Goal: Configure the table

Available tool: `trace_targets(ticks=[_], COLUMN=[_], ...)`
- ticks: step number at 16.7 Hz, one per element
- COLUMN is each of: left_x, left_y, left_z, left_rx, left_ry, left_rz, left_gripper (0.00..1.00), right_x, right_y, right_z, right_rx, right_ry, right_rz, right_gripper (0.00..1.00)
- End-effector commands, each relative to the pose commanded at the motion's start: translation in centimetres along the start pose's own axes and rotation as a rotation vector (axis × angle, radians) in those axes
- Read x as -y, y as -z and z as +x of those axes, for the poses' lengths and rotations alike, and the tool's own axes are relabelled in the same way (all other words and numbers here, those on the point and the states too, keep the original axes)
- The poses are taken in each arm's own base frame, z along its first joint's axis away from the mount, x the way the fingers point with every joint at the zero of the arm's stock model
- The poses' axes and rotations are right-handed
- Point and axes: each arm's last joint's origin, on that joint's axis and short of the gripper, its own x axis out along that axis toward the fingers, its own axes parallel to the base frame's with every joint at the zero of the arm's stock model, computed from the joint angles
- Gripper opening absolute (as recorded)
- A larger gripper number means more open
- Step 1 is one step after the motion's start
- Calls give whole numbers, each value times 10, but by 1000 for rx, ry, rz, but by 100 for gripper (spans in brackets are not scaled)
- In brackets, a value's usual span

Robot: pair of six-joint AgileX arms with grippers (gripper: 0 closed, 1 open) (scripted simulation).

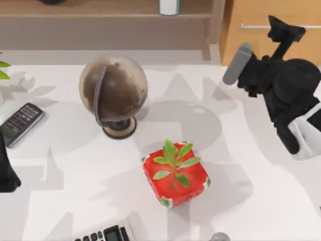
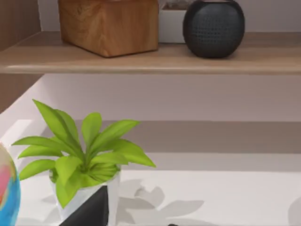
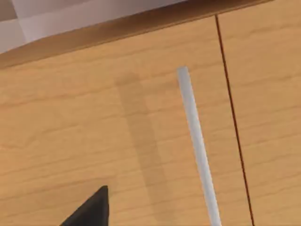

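The white table (image 1: 75,165) spreads across the top view. On it stand a brown globe (image 1: 113,95) at the middle left and a red pot with a green plant (image 1: 175,173) in the middle. My right gripper (image 1: 286,31) is raised at the far right, pointing at a wooden cabinet door (image 3: 117,141) with a grey bar handle (image 3: 197,146). My left arm (image 1: 7,170) sits at the left edge. A dark part of my left gripper (image 2: 89,212) shows in front of a leafy plant in a white pot (image 2: 82,160).
A black remote (image 1: 20,123) lies at the left and a calculator (image 1: 105,233) at the front edge. A wooden shelf (image 2: 150,59) at the back carries a wooden box (image 2: 108,26) and a round black speaker (image 2: 214,27).
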Motion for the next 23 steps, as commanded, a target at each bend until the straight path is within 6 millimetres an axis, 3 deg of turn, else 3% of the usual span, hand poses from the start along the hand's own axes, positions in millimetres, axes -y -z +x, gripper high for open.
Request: trace_targets(ticks=[7,11,16,23], left_x=[0,0,0,0], left_y=[0,0,0,0], left_z=[0,0,0,0], left_rx=[0,0,0,0], left_ry=[0,0,0,0], left_rz=[0,0,0,0], left_gripper=[100,100,100,100], right_x=[18,35,52,57], right_y=[-123,-172,-201,-208], right_z=[-4,9,34,46], right_rx=[117,86,-12,-62], right_ry=[28,18,35,44], right_rz=[621,962,1234,1310], right_gripper=[100,100,100,100])
